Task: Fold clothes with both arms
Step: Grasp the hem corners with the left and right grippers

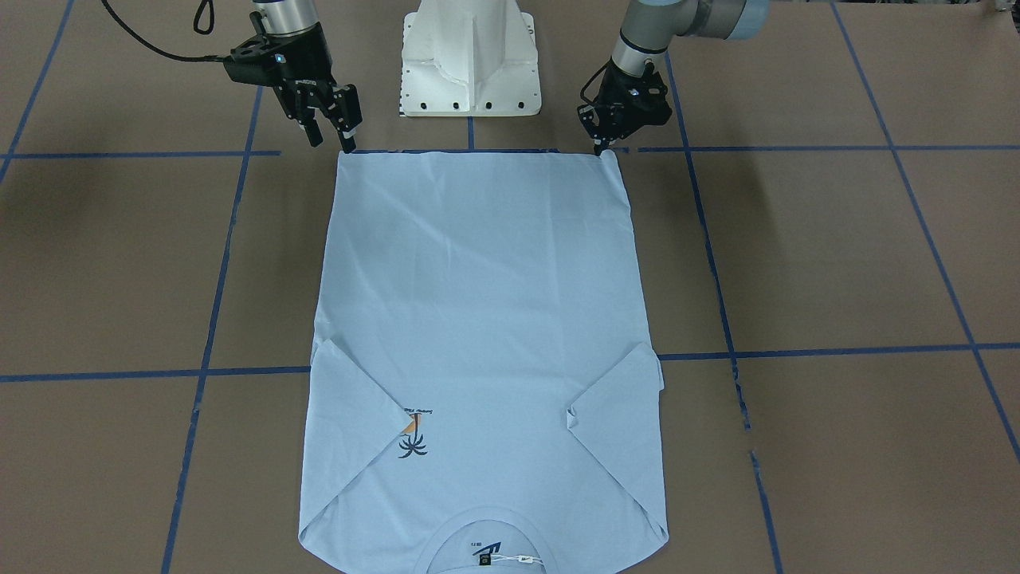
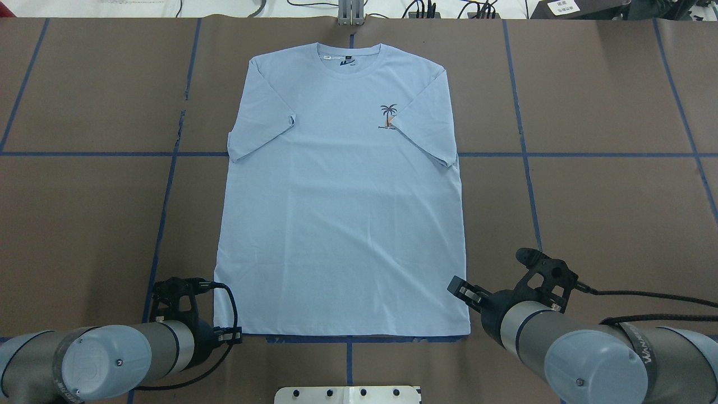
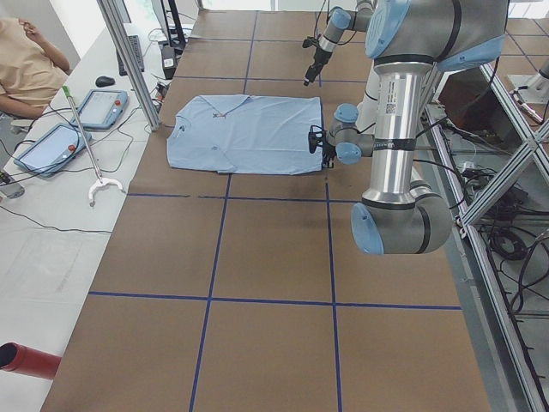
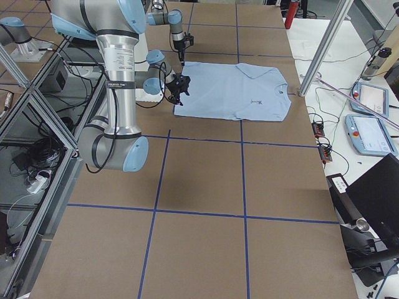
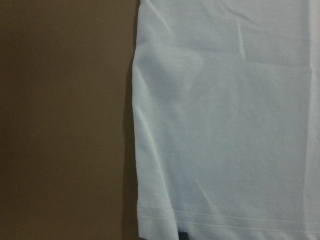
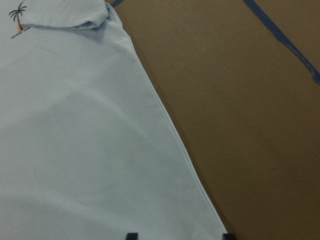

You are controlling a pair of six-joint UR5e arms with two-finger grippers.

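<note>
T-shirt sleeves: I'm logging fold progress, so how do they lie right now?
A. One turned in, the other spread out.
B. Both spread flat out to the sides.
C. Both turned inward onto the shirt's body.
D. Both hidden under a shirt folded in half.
C: in the overhead view the sleeve on the robot's left and the sleeve on its right both lie turned in over the T-shirt, the second one's edge reaching the palm print.

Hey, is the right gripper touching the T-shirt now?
No. The right wrist view shows the right gripper open, straddling the T-shirt at its hem corner, but it is still above the cloth, not touching it.
</note>
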